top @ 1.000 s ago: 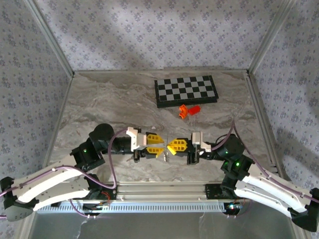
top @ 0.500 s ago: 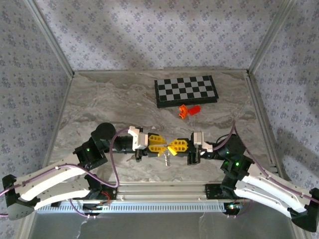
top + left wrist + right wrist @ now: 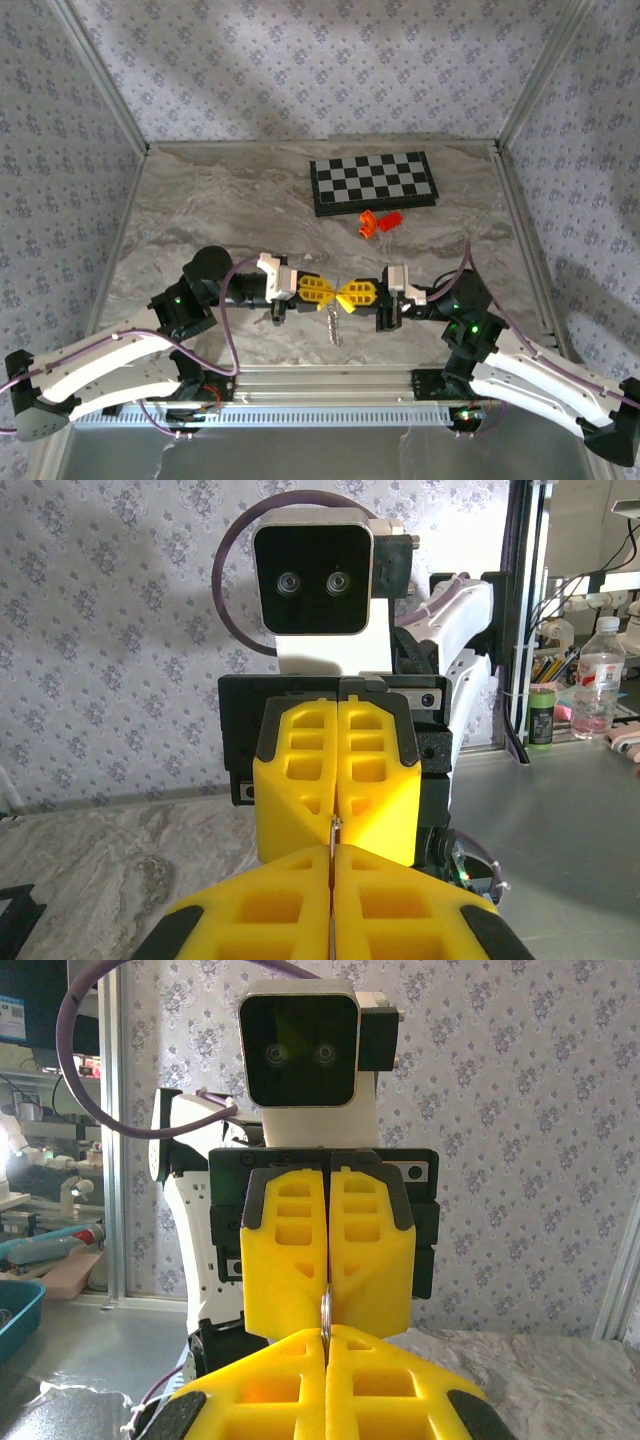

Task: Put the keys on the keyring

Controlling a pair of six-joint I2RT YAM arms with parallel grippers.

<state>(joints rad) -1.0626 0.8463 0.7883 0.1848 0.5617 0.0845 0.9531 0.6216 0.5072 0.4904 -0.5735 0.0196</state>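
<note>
My left gripper (image 3: 331,292) and right gripper (image 3: 342,294) meet tip to tip above the near middle of the table. Both are shut on one thin silvery metal piece (image 3: 337,291), seen edge-on. In the left wrist view it (image 3: 333,830) sticks up from the seam of my left gripper (image 3: 333,848) into the facing right gripper (image 3: 337,820). The right wrist view has it (image 3: 324,1312) between my right gripper (image 3: 326,1332) and the left one (image 3: 327,1290). A silvery strand (image 3: 335,326) hangs below. Whether the pinched piece belongs to the keys or the keyring, I cannot tell.
A black-and-white chessboard (image 3: 372,182) lies at the back of the table, with orange plastic pieces (image 3: 380,221) just in front of it. Patterned walls on metal posts enclose the marble table (image 3: 200,210). A metal rail (image 3: 330,385) runs along the near edge.
My left gripper has closed its fingers on the metal piece. The silvery strand now hangs lower. The right arm has barely moved.
</note>
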